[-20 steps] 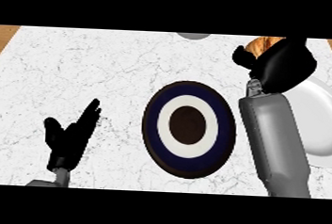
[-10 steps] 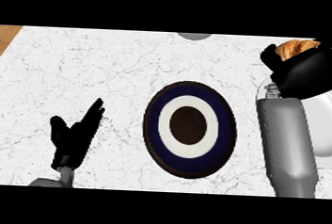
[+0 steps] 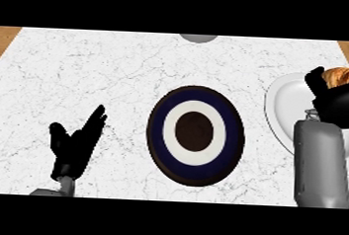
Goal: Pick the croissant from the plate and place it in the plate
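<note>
Rightward and slightly nearer than half a second ago, the right hand (image 3: 340,99) is carrying the croissant (image 3: 343,75), its fingers curling round the pastry above the white plate (image 3: 284,107) at the counter's (image 3: 99,71) right edge. Left of it, the dark blue plate (image 3: 228,144) with white ring and dark centre is lying bare. Near the lower left, the left hand (image 3: 75,147) is resting with straight fingers, grasping nothing.
</note>
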{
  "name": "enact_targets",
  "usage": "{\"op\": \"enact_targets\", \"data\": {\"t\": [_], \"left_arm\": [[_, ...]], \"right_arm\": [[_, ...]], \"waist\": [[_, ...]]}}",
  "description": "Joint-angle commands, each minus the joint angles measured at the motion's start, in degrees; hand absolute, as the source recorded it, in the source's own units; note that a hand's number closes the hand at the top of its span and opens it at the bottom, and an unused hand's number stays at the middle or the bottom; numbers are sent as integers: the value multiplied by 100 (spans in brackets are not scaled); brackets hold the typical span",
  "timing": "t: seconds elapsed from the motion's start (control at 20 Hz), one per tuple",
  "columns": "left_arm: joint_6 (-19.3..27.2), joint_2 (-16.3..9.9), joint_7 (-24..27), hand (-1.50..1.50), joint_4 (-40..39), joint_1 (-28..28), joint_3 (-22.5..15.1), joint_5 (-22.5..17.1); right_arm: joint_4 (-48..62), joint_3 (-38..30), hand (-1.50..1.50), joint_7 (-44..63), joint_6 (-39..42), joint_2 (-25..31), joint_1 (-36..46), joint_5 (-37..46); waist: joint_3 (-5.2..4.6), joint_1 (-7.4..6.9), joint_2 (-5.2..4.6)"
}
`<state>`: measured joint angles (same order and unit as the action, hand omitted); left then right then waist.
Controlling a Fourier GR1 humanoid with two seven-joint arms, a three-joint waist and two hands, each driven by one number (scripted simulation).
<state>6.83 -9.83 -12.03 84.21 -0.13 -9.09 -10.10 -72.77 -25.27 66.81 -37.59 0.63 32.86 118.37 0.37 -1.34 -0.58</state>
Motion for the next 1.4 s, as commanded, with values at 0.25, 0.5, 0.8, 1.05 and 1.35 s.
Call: {"op": "enact_targets", "data": {"t": [0.25, 0.5, 0.8, 1.05, 1.35], "left_arm": [[84, 209, 123, 0, -340, -10, -7, 78], [-14, 69, -6, 0, -97, 214, -48, 76], [-154, 43, -58, 0, -307, 19, 61, 24], [-108, 126, 56, 0, -243, 120, 109, 10], [-109, -17, -211, 0, 185, 316, 162, -5]], "right_arm": [[329, -1025, 150, 201, -1622, 306, -298, -762], [1145, -1768, -150, -180, -557, 233, -327, -2182], [2539, -1575, -150, -1889, -1652, 1089, -172, -4438], [2426, -1285, -150, -3051, -2905, 936, -294, -5350], [1354, -1068, -150, -3640, -3574, 563, -838, -6246]], "waist": [[-29, 129, 26], [-23, 118, 30], [-20, 86, 24], [-17, 78, 28], [-28, 143, 78]]}}
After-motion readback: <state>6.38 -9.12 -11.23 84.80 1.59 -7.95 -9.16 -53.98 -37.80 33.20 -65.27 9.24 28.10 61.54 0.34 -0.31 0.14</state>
